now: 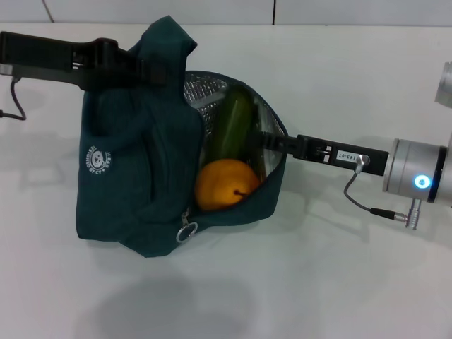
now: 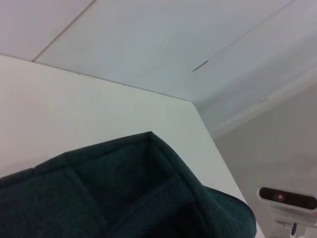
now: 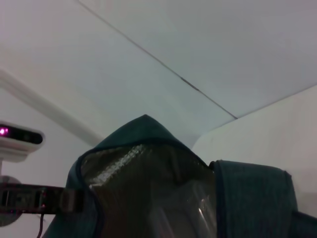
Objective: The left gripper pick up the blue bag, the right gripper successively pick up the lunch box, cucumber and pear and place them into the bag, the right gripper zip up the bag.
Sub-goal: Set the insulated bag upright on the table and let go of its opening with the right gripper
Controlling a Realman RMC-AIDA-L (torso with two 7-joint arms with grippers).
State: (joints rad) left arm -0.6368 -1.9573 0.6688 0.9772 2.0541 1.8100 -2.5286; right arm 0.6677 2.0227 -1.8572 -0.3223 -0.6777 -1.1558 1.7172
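The blue bag point(image 1: 134, 176) stands on the white table with its mouth open toward my right side and its silver lining point(image 1: 205, 99) showing. My left gripper point(image 1: 152, 70) is shut on the bag's top fabric and holds it up in a peak. Inside lie the green cucumber point(image 1: 233, 123) and, in front of it, the orange pear point(image 1: 224, 185). My right gripper point(image 1: 263, 143) sits at the bag's right rim, just above the pear. The ring zipper pull point(image 1: 186, 232) hangs at the bag's front. The lunch box is hidden in the head view. Bag fabric point(image 2: 124, 188) shows low in the left wrist view, and the lining point(image 3: 143, 188) low in the right wrist view.
The white table point(image 1: 318, 282) stretches in front of and to the right of the bag. Its far edge meets a pale wall point(image 1: 282, 10). A loose cable point(image 1: 367, 205) hangs under my right wrist.
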